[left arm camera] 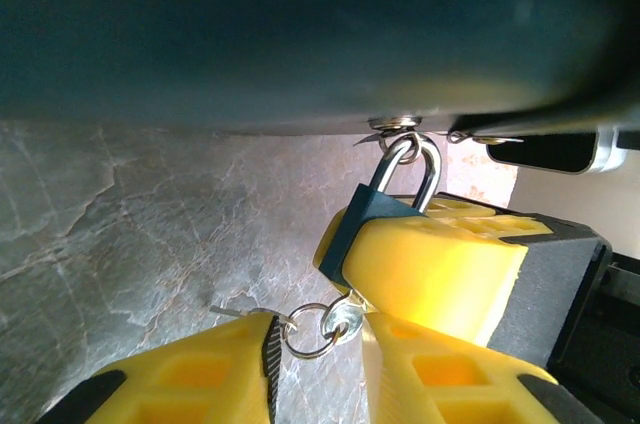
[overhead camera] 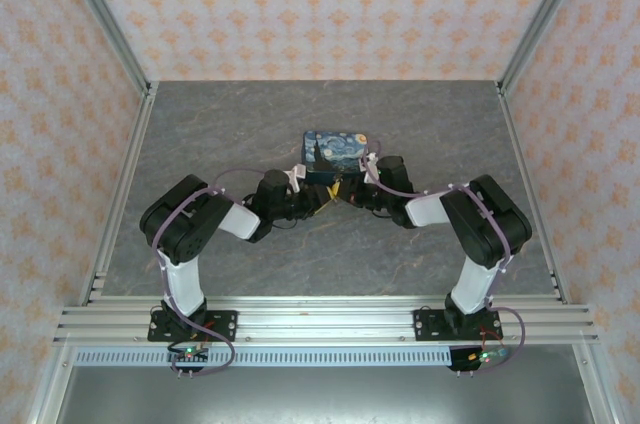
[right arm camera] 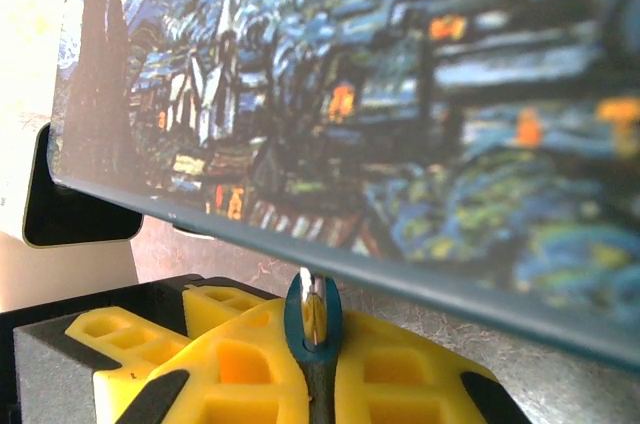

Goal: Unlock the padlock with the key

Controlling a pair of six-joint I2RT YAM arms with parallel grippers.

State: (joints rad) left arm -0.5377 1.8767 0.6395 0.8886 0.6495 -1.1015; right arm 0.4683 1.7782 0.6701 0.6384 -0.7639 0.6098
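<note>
1. Painted box [overhead camera: 335, 152] stands mid-table on the grey mat [overhead camera: 220, 134]; patterned walls all round.
2. Both arms reach in, elbows out, and meet at the box's near face. In the top view that crowding hides lock and key.
3. Padlock [left arm camera: 362, 226] hangs by its shackle [left arm camera: 420, 169] from the box's hasp [left arm camera: 395, 125], body tilted.
4. Right gripper [right arm camera: 313, 349] is clamped on the padlock, its yellow pads [right arm camera: 240, 359] on either side.
5. Key [left arm camera: 349, 318] sits just under the lock body, on a ring [left arm camera: 308, 333].
6. Left gripper [left arm camera: 320, 354] comes in low, ring between its fingers [left arm camera: 200, 379]; can't tell if it grips.
</note>
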